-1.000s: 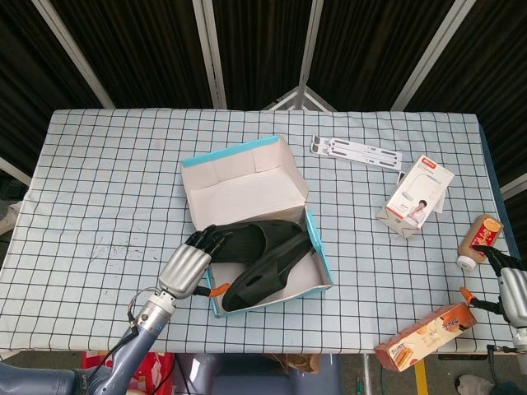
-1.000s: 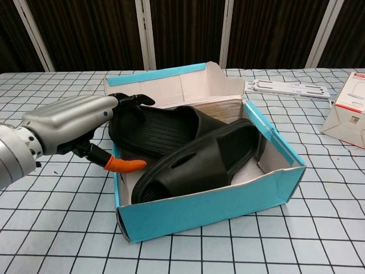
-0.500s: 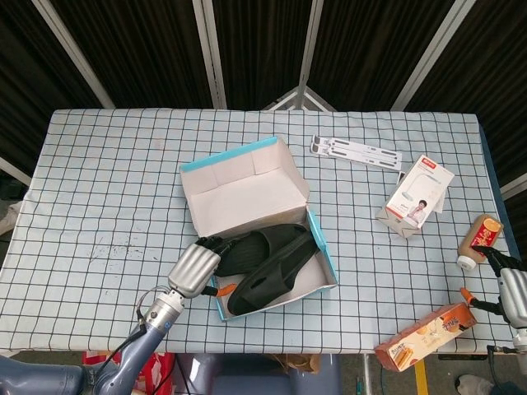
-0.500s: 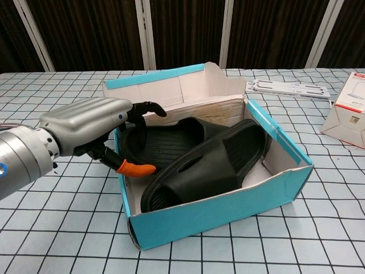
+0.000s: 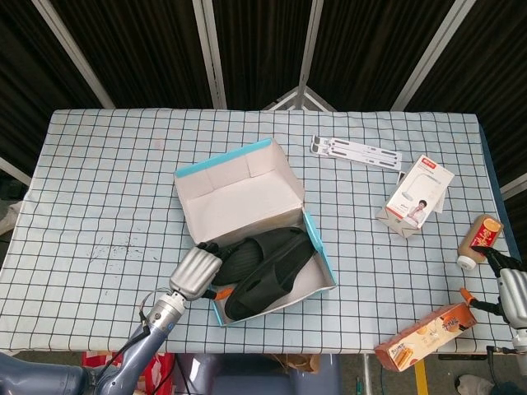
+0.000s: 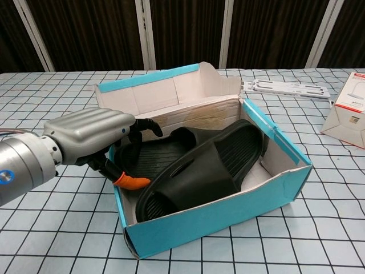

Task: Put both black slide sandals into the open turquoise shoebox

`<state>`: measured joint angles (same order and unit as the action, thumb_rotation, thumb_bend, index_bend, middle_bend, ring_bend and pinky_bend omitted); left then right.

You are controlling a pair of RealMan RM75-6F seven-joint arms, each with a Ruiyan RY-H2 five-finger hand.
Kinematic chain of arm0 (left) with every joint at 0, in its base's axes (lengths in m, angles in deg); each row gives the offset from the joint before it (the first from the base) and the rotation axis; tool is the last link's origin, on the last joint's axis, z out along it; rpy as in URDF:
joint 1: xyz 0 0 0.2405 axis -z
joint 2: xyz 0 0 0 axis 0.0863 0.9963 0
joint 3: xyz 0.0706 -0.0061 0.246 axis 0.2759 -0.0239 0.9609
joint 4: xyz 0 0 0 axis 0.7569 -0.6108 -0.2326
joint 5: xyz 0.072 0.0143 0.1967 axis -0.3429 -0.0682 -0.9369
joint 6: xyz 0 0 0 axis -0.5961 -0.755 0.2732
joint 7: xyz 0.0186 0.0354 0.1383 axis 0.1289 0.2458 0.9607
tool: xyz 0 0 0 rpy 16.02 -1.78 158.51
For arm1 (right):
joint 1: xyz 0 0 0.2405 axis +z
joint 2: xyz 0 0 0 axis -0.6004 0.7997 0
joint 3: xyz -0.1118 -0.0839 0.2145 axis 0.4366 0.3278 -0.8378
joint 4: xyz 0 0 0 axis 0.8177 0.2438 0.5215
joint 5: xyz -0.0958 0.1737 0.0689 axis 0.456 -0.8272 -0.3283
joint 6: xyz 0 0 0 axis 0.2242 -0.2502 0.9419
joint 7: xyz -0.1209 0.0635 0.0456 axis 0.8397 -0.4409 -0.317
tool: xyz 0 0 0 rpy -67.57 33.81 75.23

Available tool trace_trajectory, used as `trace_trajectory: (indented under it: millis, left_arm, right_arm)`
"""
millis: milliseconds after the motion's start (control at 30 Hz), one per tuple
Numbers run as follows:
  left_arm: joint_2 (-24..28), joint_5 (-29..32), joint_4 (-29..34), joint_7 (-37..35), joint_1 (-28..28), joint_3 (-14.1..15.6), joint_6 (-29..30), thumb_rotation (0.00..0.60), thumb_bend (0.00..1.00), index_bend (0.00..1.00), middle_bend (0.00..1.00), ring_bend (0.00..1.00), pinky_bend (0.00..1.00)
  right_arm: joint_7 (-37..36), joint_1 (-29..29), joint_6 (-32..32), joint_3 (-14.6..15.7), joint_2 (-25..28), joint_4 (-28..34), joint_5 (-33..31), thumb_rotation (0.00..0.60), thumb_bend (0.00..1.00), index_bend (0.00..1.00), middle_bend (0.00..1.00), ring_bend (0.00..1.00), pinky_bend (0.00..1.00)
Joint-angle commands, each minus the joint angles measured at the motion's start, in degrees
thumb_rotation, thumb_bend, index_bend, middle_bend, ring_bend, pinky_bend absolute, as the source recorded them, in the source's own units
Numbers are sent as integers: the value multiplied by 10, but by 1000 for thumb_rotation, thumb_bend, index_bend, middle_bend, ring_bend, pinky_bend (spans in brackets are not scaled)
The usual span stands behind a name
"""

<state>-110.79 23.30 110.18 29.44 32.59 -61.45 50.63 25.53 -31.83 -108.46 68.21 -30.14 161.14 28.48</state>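
Both sandals (image 6: pixel 194 165) lie in the box (image 6: pixel 274 188), your left hand (image 6: pixel 94 134) curls over its near-left wall gripping one's heel, and your right hand (image 5: pixel 512 290) sits at the bench edge, grip unclear.

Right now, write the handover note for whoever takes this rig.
Left hand: at the box's left wall, fingers over the rim, touching the back sandal; a firm grip is not visible.
Right hand: at the table's far right edge, away from the job; whether it holds anything cannot be told.
Box: open, lid flap up.
Front sandal: in the box, lying slanted across the back one.
Done: both sandals are inside.
Left: lift the left hand clear; perhaps settle the front sandal flatter.
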Motion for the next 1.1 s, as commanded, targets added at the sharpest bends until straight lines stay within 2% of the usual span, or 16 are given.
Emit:
trace_trajectory:
  millis: [33,233,500,567,700,800,867,967,1100]
  left_arm:
    - [6,-7,15,7,1,-4,12,391,312,149,408,252,319]
    - [37,-57,59,-6,-3,-9,37,380,312,98,282,148,242]
    - [99,-104,130,-23,-18,0,58,351,312,48,171,62,157]
    - [134,-123,161,-18,-34,20,73,378,312,19,125,29,127]
    - [206,-161,198,40,-76,74,115,549,312,0,93,18,119]
    - [233,-222,173,61,-122,112,174,600,313,0,88,18,119]
    - [236,-250,139,36,-152,125,211,600,314,0,93,18,119]
    - [233,-263,70,-48,-195,125,265,600,314,7,105,18,117]
    - [221,-242,-23,-169,-236,109,311,600,314,26,121,18,112]
  right_arm:
    - [0,0,0,0,0,0,0,600,233,236,250,260,213]
    - [0,1,0,0,-1,-1,1,600,234,237,250,260,213]
    - [1,0,0,-1,-1,-1,-2,600,233,237,250,260,213]
    - [-2,-1,-2,-1,0,-1,-1,600,233,237,250,260,213]
    - [-4,-3,-9,-2,0,-2,1,600,233,237,251,261,213]
    - [-1,-4,-14,-2,-1,-1,5,600,233,237,250,260,213]
    - [3,-5,-18,-1,-1,1,9,600,233,237,250,260,213]
    - [13,-5,-24,1,0,8,16,600,233,237,250,260,213]
    - [25,-5,-34,4,0,14,29,600,234,237,250,260,213]
